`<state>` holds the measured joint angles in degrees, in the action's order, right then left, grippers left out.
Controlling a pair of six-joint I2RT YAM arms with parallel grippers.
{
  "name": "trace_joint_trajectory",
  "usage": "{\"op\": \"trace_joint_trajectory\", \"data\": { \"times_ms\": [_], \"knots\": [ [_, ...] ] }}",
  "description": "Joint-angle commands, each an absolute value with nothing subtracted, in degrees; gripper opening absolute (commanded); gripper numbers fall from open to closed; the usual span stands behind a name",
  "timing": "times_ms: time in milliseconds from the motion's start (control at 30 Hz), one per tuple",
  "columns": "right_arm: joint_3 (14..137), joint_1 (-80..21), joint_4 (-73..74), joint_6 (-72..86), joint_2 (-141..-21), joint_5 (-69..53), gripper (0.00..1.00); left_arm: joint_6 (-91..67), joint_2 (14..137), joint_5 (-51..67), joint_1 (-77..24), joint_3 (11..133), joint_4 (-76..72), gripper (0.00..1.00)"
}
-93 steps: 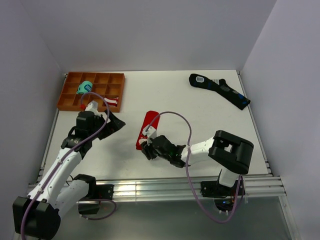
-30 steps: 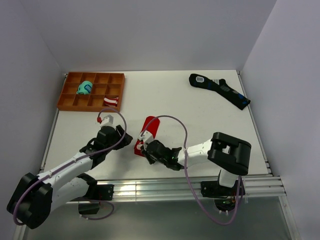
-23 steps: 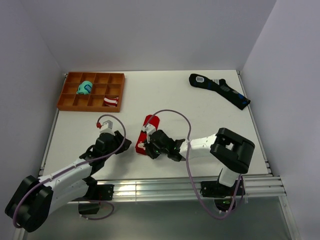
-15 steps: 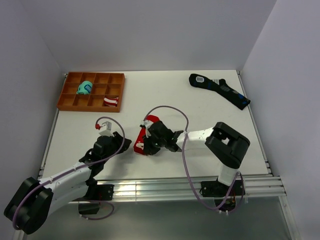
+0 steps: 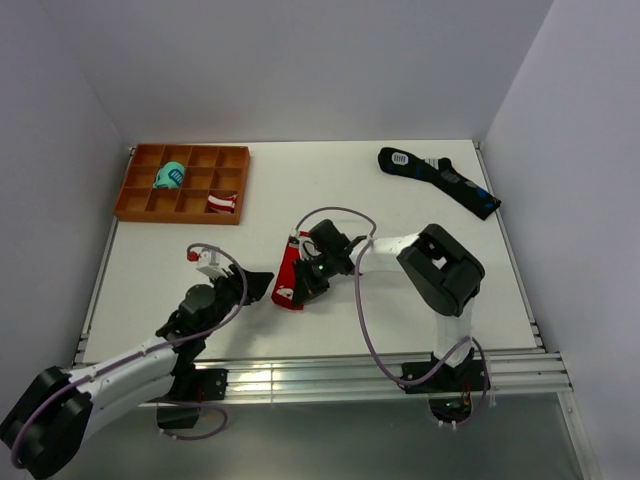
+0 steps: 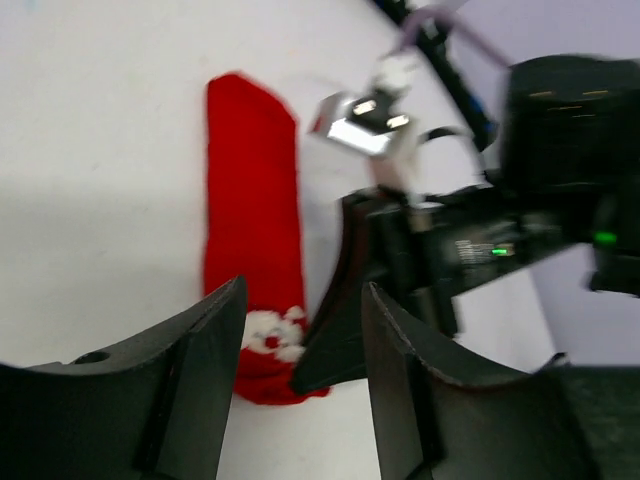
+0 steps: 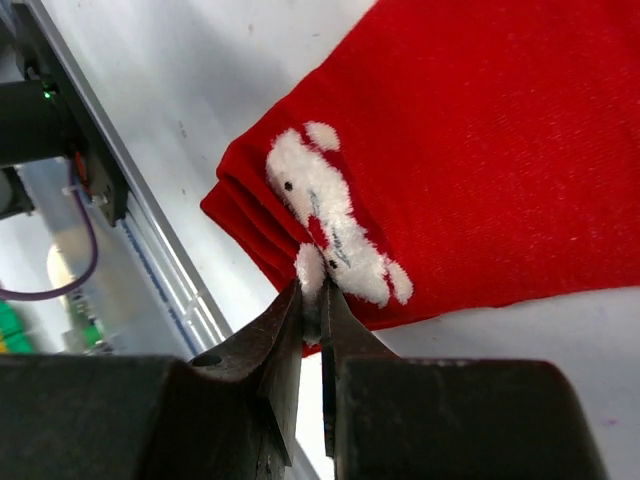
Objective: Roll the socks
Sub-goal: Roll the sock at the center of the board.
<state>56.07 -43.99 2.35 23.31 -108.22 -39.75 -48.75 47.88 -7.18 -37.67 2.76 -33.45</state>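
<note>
Where the red socks lie as a narrow strip on the white worktop, a little left of its middle and nearer the front rail than the back, the right arm bends in from the right and sets the right jaws at the strip's near end. In the right wrist view those jaws are pressed together on the very edge of the fabric. The two dark fingers meet just below the white motif (a fluffy little figure with dark dots), so they grip the socks there, and the folded layers show stacked at that corner. The left arm lies low across the front left of the worktop, and the left jaws stand apart with nothing between them, aimed at the same near end from the left. Through the gap between the left fingers the motif end and the dark right fingers show close ahead. At the back left an orange tray of compartments holds a teal bundle in one cell and a red-and-white striped bundle in another, well apart from the red strip, and long black socks with blue marks lie at the back right.
</note>
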Motion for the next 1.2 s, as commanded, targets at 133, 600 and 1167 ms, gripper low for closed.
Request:
{"op": "trace_joint_trajectory", "data": {
  "times_ms": [133,600,1167],
  "knots": [
    [61.6,-42.1,12.7,22.3,-112.9,-46.0,0.09,-47.7,37.8,-11.9,-41.0,-9.1,-38.2,0.55],
    [68.3,-36.6,23.3,19.3,-114.6,-49.3,0.08,-50.1,62.8,-27.2,-56.2,-2.1,-40.4,0.59],
    [70.4,-33.6,27.7,17.3,-116.5,-52.8,0.08,-47.2,70.2,-27.1,-56.3,-1.6,-48.6,0.54]
  ]
}}
